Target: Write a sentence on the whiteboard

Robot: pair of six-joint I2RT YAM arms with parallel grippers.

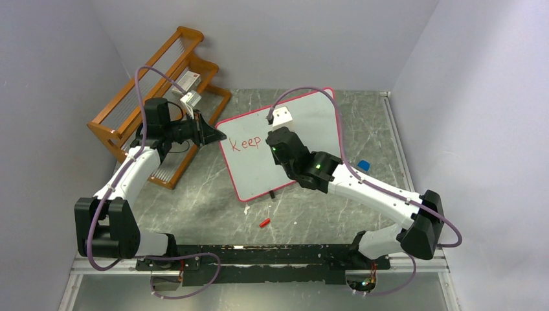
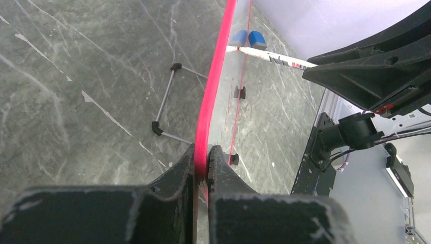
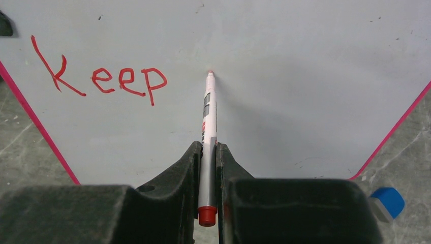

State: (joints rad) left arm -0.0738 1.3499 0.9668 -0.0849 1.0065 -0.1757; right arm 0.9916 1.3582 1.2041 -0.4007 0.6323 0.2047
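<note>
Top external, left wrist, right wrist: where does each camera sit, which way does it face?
Top external: above, behind both arms, looking down on them, the table and the whiteboard.
Left wrist: on the left arm, looking along the whiteboard's red edge, pinched by the left tool.
Right wrist: on the right arm, facing the whiteboard's "Keep"; the right tool holds a marker.
Shared: both wrist views show a blue object.

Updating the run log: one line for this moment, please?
left gripper: shut on whiteboard edge | right gripper: shut on marker, tip at board | sentence: "Keep" only
</note>
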